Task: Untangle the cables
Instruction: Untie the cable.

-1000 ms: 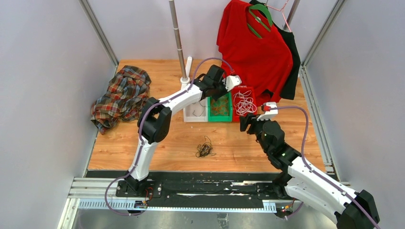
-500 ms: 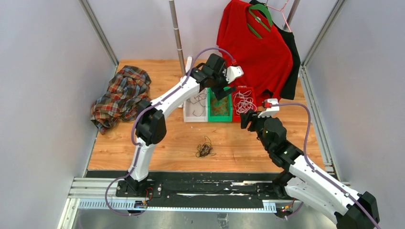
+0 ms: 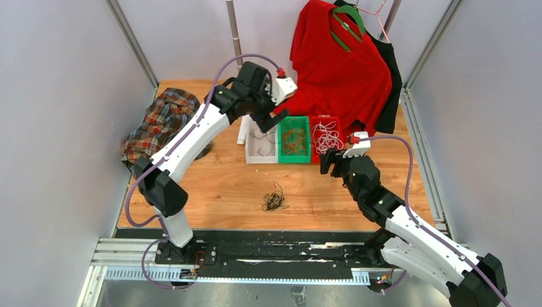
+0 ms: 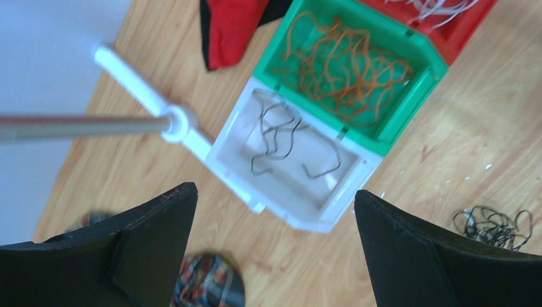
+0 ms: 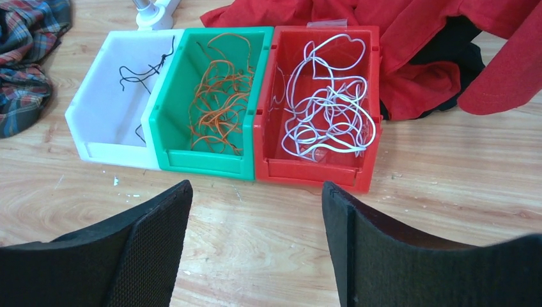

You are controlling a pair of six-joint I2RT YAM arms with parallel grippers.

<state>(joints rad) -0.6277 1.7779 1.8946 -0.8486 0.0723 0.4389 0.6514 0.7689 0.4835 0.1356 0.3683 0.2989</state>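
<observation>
Left gripper (image 3: 267, 121) higher, leftward; jaws apart

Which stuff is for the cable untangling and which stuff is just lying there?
For the job: white cables in the red bin, orange cables in the green bin, black cable in the white bin, black tangle on the table.
Just lying about: plaid shirt, red shirt, black shirt, metal pole.

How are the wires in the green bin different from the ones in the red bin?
The orange-brown cables in the green bin are thin and frizzy; the white cables in the red bin are thicker, in bigger loops. Both bunches lie loose inside open bins, side by side.
</observation>
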